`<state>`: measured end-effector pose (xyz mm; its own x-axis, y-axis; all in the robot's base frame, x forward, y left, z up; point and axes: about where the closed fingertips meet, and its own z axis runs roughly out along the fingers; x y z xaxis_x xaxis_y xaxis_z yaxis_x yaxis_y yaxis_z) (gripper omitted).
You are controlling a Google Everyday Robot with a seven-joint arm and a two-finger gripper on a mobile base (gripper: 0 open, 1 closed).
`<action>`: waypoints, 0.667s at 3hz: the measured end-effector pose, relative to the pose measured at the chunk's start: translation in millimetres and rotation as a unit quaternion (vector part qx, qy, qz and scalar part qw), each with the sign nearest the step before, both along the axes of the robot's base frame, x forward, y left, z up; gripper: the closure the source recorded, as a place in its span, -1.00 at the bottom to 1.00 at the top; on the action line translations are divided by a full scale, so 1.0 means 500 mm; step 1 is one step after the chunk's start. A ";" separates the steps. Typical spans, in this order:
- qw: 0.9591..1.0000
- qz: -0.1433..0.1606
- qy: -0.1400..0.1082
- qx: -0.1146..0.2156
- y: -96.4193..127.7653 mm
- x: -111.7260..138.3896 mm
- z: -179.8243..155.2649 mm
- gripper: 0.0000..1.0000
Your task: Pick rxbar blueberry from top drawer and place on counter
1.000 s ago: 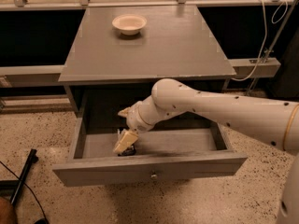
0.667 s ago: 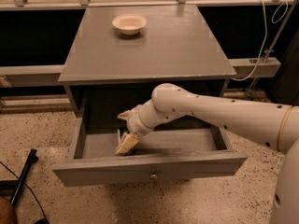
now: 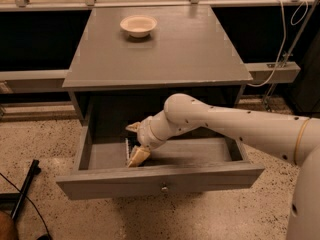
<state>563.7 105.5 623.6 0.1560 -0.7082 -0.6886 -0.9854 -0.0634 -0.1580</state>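
grasp step. my gripper (image 3: 135,143) is down in the left front of the open top drawer (image 3: 200,176), jaws spread, nothing held. the rxbar blueberry (image 3: 127,147) looks like the thin dark sliver with white print just beside it on the drawer floor. next: close on it, lift clear, go to the counter (image 3: 165,54). flat slick wrapper, matte grey wood.

The counter (image 3: 190,49) and the top drawer (image 3: 200,174) look like grey painted wood, matt and smooth, and the drawer's small knob (image 3: 163,188) looks metallic. The cream bowl (image 3: 138,25) at the far side of the counter has a faint sheen. The gripper (image 3: 136,143), low in the left part of the drawer, looks tan and matt, on a smooth white plastic-looking arm (image 3: 240,129). The floor (image 3: 45,139) is speckled stone.
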 end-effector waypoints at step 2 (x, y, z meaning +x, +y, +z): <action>1.000 0.006 0.031 0.000 -0.017 0.002 -0.037 -0.74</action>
